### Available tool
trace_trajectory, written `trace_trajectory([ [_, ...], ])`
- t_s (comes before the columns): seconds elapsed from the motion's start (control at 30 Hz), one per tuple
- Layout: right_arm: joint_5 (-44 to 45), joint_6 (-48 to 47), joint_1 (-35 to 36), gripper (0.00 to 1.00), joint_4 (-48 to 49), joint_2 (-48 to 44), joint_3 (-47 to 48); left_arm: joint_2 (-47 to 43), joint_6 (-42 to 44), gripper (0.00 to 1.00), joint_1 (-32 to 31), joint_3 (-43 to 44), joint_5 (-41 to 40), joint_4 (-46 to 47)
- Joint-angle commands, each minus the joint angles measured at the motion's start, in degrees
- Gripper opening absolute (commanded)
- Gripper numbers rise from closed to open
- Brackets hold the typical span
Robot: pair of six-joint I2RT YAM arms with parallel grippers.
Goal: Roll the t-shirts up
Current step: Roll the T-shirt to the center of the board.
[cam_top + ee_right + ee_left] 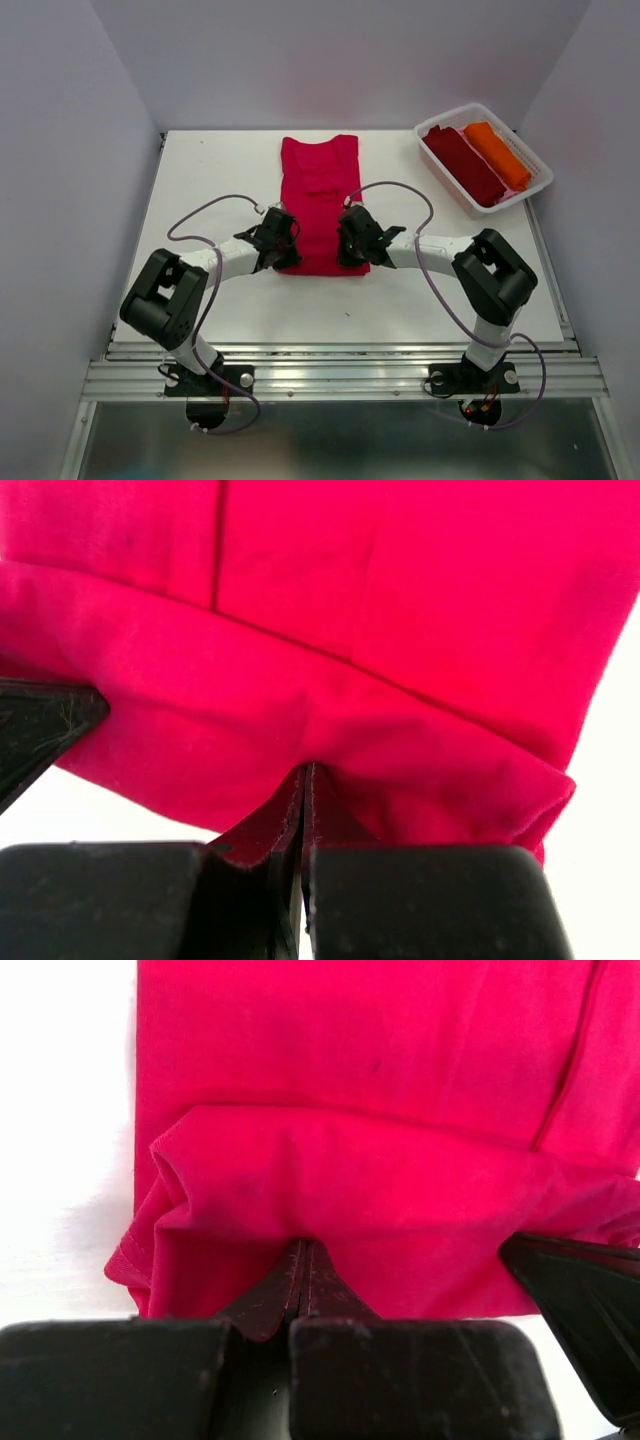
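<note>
A crimson-red t-shirt (318,190) lies folded into a long strip on the white table (200,200), with its near end turned over into a soft fold (380,1190). My left gripper (283,240) sits at the fold's left part, its jaws pressed together and the tips buried in red cloth (303,1245). At the fold's right part, the right gripper (350,238) is shut the same way (305,770). A dark maroon t-shirt (465,165) and an orange t-shirt (497,155) lie rolled in the basket.
The white plastic basket (535,165) stands at the back right corner of the table. White walls close in the back and both sides. Each wrist view shows the other gripper's dark finger at its edge (580,1310) (35,730).
</note>
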Motion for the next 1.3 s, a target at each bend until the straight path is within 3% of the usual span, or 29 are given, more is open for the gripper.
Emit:
trace_trajectory([
  [0.0,1.2,-0.3,0.0,0.01,0.6,-3.0,0.5,-1.2,0.5,0.00,0.2,0.2,0.2,1.0],
  [0.27,9.7,-3.5,0.0,0.01,-2.8,-10.3,1.8,-7.3,2.3,0.00,1.5,3.7,-4.8,-3.3],
  [0.83,10.3,-3.3,-3.4,0.01,-3.4,-4.5,-3.4,3.2,1.3,0.00,4.7,3.3,-3.6,-1.0],
  [1.07,10.3,-4.9,-3.4,0.01,-4.9,-7.5,-2.2,-2.9,2.7,0.00,4.7,6.5,-7.3,-6.1],
  [1.27,10.8,-13.5,-2.8,0.06,-3.1,-15.2,-1.3,-12.8,5.1,0.00,5.5,10.9,-13.3,-12.3],
])
